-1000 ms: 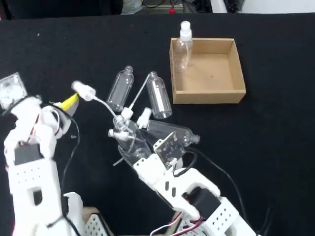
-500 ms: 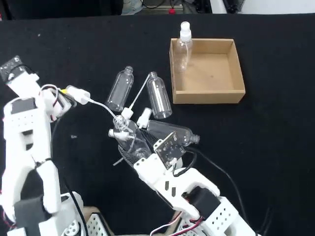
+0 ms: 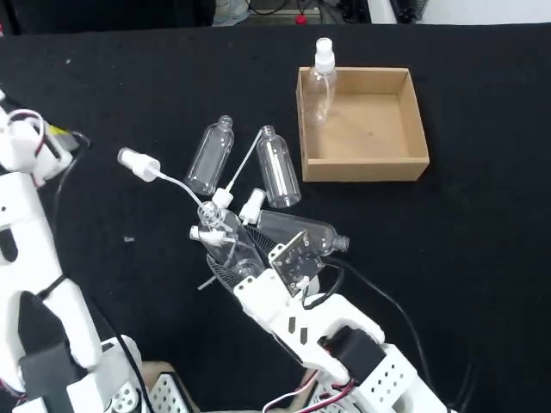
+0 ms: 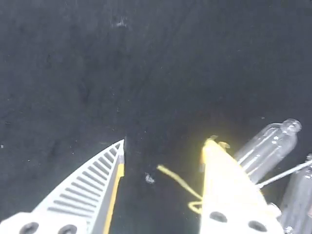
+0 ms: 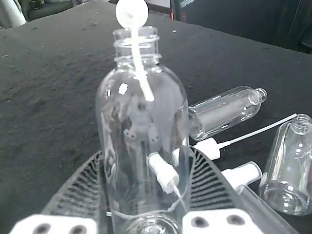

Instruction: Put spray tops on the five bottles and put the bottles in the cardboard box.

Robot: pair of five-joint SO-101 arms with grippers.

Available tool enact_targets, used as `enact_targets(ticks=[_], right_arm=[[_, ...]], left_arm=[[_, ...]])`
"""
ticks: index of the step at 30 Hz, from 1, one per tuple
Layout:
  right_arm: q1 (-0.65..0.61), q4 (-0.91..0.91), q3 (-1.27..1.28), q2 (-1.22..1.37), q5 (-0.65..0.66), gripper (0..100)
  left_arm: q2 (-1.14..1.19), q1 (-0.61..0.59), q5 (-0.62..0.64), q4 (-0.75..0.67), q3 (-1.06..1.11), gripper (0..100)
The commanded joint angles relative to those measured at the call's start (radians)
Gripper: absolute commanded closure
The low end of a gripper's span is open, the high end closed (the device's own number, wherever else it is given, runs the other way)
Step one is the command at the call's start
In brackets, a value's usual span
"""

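Right gripper (image 3: pixel 225 251) is clamping 1 clear held bottle (image 5: pixel 144 126) near the middle of the table (image 3: pixel 482 275), jaws closed snug on its sides. 1 dangling spray top (image 3: pixel 138 162) is sticking out toward the left edge, its thin tube running down into that bottle's neck, with the head not seated. Left gripper (image 4: pixel 165 146) is sitting out by the table's left edge, jaws part open and gripping nothing.

Counting 5 bottles: the held 1, then 3 lying uncapped around it, the left lying bottle (image 3: pixel 211 155), the middle lying bottle (image 3: pixel 278 165) and the near lying bottle (image 3: pixel 301 231). The capped bottle (image 3: pixel 323 86) is standing in the far-left corner of the cardboard box (image 3: pixel 366 168), top fitted. 3 loose tops (image 3: pixel 251 205) are lying just beside the gripped bottle.
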Motion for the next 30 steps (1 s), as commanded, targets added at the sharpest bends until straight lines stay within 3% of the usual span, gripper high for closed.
enact_targets(ticks=[1,7,14,30], right_arm=[[-0.006,-0.026,-0.004,-0.068,0.012,93.8],[-0.006,-0.026,-0.004,-0.068,0.014,93.8],[-0.006,-0.026,-0.004,-0.068,0.014,93.8],[-0.006,-0.026,-0.004,-0.068,0.014,93.8]], left_arm=[[-0.005,0.044,-0.011,0.13,-0.208,64],[0.054,0.156,0.0,0.209,-0.222,65],[0.12,0.251,0.14,0.235,-0.213,65],[0.192,0.344,0.252,0.23,-0.222,65]])
